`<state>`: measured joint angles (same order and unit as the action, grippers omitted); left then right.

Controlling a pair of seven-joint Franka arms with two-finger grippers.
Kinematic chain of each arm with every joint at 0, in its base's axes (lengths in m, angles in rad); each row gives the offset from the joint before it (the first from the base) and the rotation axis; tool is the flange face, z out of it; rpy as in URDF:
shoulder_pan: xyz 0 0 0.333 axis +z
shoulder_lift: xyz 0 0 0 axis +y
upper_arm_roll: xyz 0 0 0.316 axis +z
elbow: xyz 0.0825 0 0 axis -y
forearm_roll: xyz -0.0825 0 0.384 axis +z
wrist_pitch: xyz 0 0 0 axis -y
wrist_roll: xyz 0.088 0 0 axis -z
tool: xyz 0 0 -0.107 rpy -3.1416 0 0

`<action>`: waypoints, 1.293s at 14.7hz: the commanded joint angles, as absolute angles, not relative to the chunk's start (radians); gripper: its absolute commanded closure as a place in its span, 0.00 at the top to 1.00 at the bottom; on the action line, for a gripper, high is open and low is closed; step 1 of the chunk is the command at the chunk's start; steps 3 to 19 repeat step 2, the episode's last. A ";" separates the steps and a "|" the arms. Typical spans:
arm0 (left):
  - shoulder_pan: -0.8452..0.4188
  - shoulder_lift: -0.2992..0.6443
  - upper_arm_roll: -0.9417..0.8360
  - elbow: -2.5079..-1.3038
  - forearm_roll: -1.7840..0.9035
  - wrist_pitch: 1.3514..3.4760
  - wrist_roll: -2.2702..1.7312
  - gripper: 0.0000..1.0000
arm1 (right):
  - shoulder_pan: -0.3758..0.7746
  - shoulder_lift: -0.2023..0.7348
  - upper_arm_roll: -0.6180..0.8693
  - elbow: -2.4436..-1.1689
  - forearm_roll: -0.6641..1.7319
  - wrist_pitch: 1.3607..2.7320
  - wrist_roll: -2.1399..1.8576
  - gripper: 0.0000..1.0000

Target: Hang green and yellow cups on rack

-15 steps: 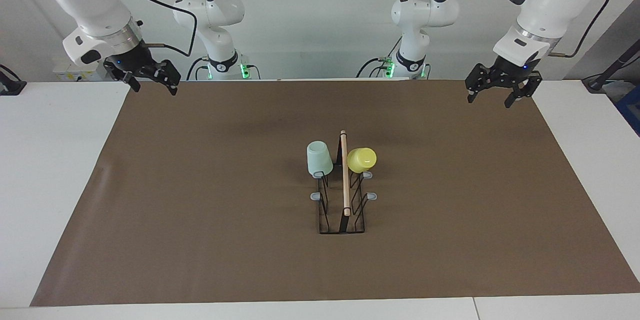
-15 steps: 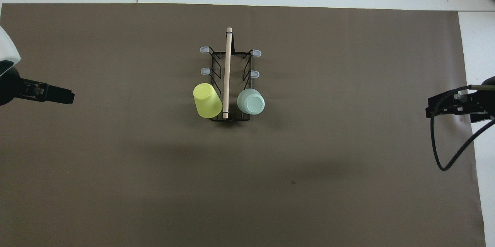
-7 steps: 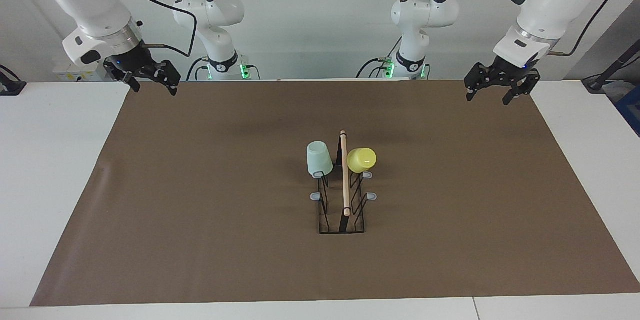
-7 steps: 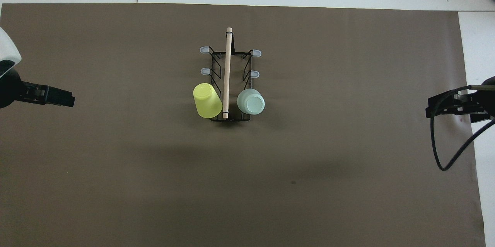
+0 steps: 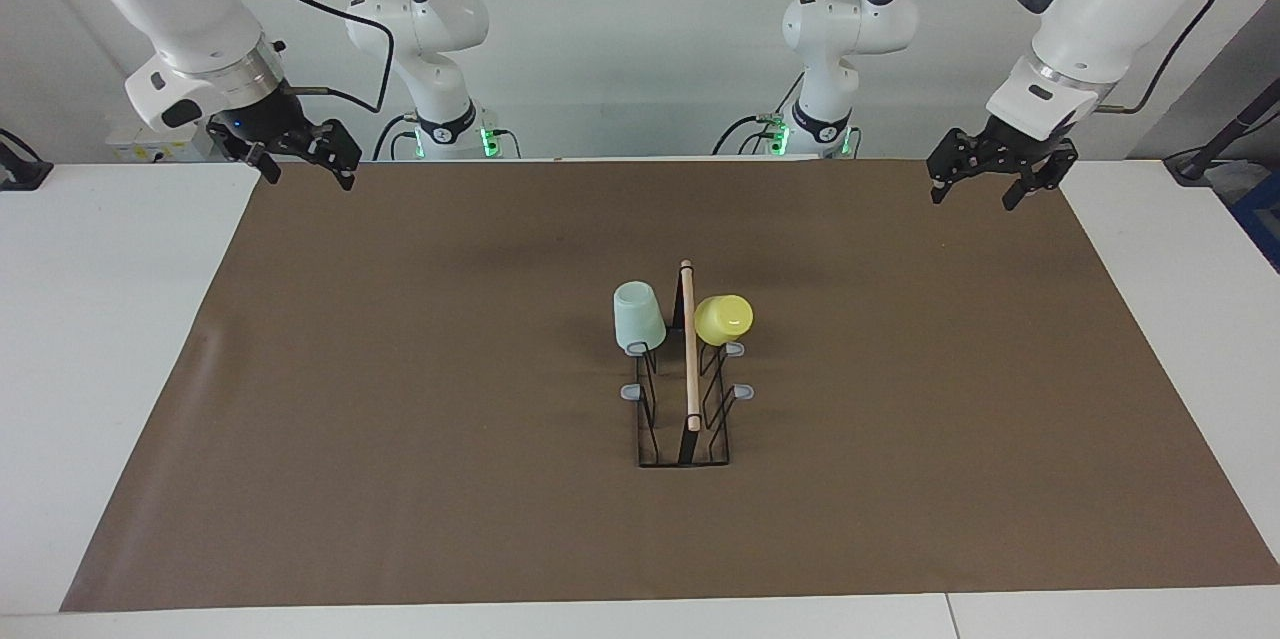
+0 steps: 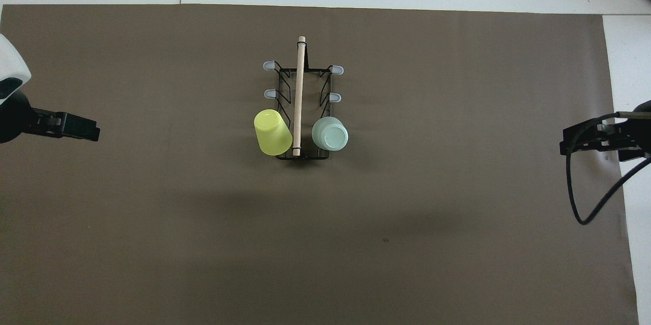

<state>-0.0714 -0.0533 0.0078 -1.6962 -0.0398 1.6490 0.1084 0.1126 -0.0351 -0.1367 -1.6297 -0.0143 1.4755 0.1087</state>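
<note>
Brown matting (image 5: 420, 399), a flat dull sheet, covers most of the white table (image 5: 110, 339) under me, with bare white strips showing at both ends and along the edge farthest from my bases. A pale plain wall stands at my back, cables trail down it, and small green lights glow at the foot of each arm. Near the middle of the mat stands the narrow black wire rack (image 5: 684, 419) with its light wooden rod (image 6: 298, 96) running along the top. The pale mint green plastic cup (image 5: 638, 316) hangs mouth down on the prong nearest me on the side toward my right arm's end of the table; the bright yellow plastic cup (image 5: 723, 318) sits tilted on the matching prong on the side toward my left arm's end. The four grey-tipped prongs (image 6: 268, 93) farther from me carry no cup. My left gripper (image 5: 976, 187) hangs in the air near the middle of the mat's edge at its own end, fingers spread apart and holding nothing. My right gripper (image 5: 302, 165) hangs likewise over the edge at its end, fingers also spread and empty. Both are well apart from the rack, with open mat between us.
</note>
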 commanded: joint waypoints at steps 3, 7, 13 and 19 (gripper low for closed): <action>-0.071 -0.046 0.014 -1.681 -0.038 1.654 0.095 1.00 | 0.097 -0.060 -0.127 -1.655 0.006 1.476 0.092 1.00; -0.071 -0.046 0.014 -1.681 -0.038 1.654 0.095 1.00 | 0.097 -0.060 -0.127 -1.655 0.006 1.476 0.092 1.00; -0.071 -0.046 0.014 -1.681 -0.038 1.654 0.095 1.00 | 0.097 -0.060 -0.127 -1.655 0.006 1.476 0.092 1.00; -0.071 -0.046 0.014 -1.681 -0.038 1.654 0.095 1.00 | 0.097 -0.060 -0.127 -1.655 0.006 1.476 0.092 1.00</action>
